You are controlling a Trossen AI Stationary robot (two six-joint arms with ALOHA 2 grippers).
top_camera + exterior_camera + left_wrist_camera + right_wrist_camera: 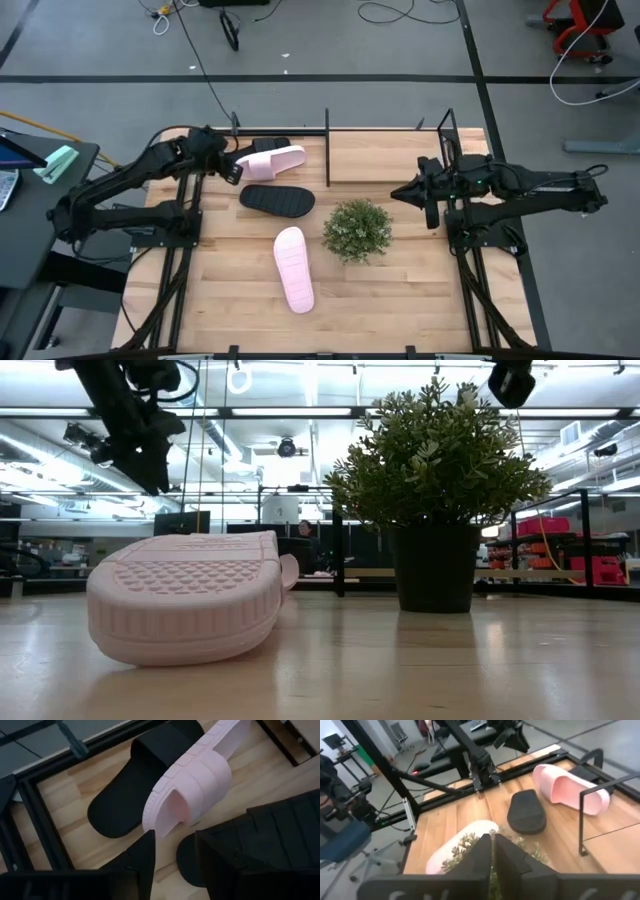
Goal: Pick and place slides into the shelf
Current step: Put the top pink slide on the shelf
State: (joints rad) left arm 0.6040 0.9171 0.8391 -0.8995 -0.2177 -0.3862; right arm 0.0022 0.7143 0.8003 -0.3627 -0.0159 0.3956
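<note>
A pale pink slide (272,160) lies tilted on its side at the left end of the black-bar shelf (327,150), leaning on a black slide (135,785). My left gripper (172,852) is open, and the pink slide's near end (165,820) lies just ahead of its fingertips. A second black slide (277,200) lies sole up on the table in front of the shelf. A second pink slide (294,268) lies sole up at mid table. My right gripper (400,192) is shut and empty, right of the plant. My left gripper stands with its two open fingers above and just short of the pink slide's near end (159,827). Neither fingertip (149,842) touches it. The slide rests on the black slide and the shelf floor, not lifted.
A small green potted plant (357,228) stands at mid table, between the loose slides and my right gripper; it fills the low view's right half (435,490). A thin upright shelf bar (581,820) stands near the pink slide. The right half of the shelf holds no slides.
</note>
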